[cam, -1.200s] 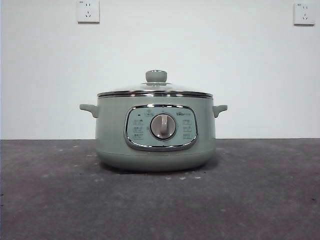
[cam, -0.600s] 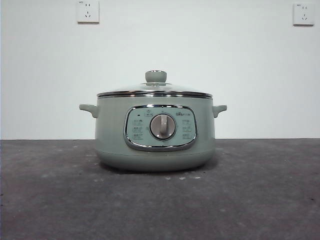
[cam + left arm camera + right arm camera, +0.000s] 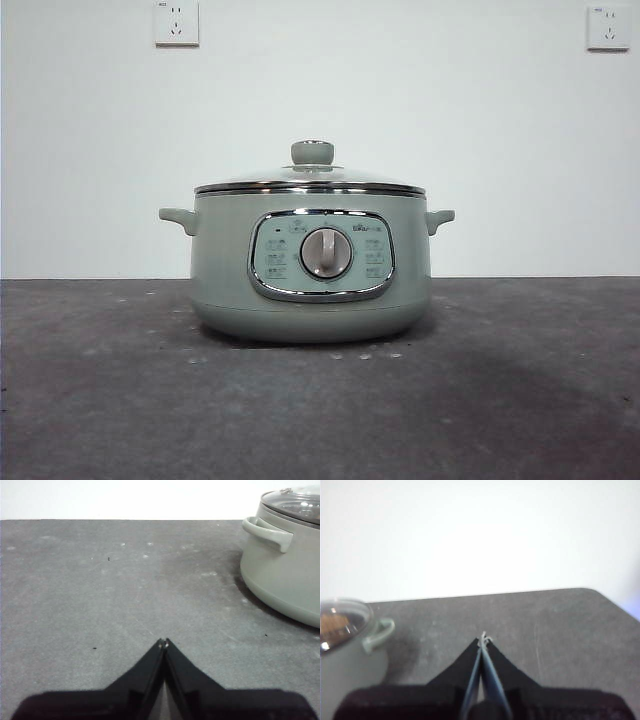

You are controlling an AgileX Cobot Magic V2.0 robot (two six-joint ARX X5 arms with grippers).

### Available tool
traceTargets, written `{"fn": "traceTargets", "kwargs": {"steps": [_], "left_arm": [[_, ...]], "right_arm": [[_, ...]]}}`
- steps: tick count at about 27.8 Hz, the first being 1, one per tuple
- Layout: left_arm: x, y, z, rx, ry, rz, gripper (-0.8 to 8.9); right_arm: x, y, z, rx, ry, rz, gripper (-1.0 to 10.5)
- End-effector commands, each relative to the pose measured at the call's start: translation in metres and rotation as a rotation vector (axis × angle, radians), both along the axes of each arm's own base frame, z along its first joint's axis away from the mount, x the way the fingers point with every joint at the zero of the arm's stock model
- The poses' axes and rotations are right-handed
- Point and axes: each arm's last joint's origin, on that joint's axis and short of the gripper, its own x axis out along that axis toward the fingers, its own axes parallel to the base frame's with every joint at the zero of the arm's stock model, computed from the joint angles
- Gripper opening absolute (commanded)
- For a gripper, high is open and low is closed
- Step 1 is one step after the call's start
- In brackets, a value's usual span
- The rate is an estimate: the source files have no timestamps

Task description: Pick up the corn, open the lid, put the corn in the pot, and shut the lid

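The pale sage-green pot (image 3: 311,262) stands in the middle of the table with its dial facing the front view. The glass lid (image 3: 311,178) with its green knob sits closed on the pot. My left gripper (image 3: 163,642) is shut and empty over bare table, well apart from the pot (image 3: 282,575) and its side handle. My right gripper (image 3: 483,640) is shut and empty, off the pot's other side (image 3: 350,655). In the right wrist view a blurred orange-brown shape (image 3: 334,622) shows through the lid (image 3: 345,611); it looks like the corn inside the pot. Neither gripper shows in the front view.
The dark grey table (image 3: 520,400) stretches around the pot. A white wall with two sockets (image 3: 176,22) stands behind. The table's far edge and a rounded corner (image 3: 592,592) show in the right wrist view.
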Motion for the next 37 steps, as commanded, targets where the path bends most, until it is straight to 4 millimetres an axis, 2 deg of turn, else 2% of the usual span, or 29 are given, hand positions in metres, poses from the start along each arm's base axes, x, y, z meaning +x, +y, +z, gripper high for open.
{"fn": "traceTargets", "kwargs": {"steps": [1, 7, 14, 18, 37], "left_arm": [[0.0, 0.0, -0.003, -0.007, 0.01, 0.004, -0.03], [0.0, 0.0, -0.003, -0.007, 0.01, 0.004, -0.03], [0.0, 0.0, -0.003, -0.007, 0.01, 0.004, -0.03], [0.0, 0.0, -0.003, -0.007, 0.01, 0.005, -0.03], [0.0, 0.0, -0.003, -0.007, 0.01, 0.004, -0.03]], "right_arm": [[0.005, 0.0, -0.03, -0.005, 0.02, 0.006, 0.0], [0.009, 0.001, -0.065, -0.007, 0.079, 0.024, 0.0], [0.009, 0.001, -0.08, -0.017, 0.178, 0.033, 0.0], [0.009, 0.001, -0.08, 0.036, 0.187, 0.029, 0.0], [0.008, 0.001, -0.08, 0.035, 0.192, 0.025, 0.0]]}}
